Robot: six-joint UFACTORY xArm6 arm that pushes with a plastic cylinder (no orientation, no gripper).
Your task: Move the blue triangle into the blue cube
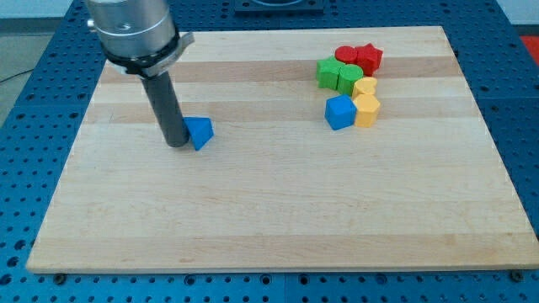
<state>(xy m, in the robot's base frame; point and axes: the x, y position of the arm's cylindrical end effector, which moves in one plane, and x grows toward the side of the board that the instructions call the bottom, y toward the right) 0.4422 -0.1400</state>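
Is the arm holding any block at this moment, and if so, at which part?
Nothing is held. My tip only stands against the left side of the blue triangle; the blue cube lies far to the view's right.

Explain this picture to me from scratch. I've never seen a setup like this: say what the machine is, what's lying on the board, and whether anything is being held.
One camera looks down at a wooden board. The grey cylinder at the view's top left is a robot arm ending in a dark rod. It has no fingers, so nothing is held; it only pushes. My tip rests against the left side of the blue triangle. Far to the view's right sits a cluster: the blue cube, two yellow blocks, two green blocks and two red blocks.
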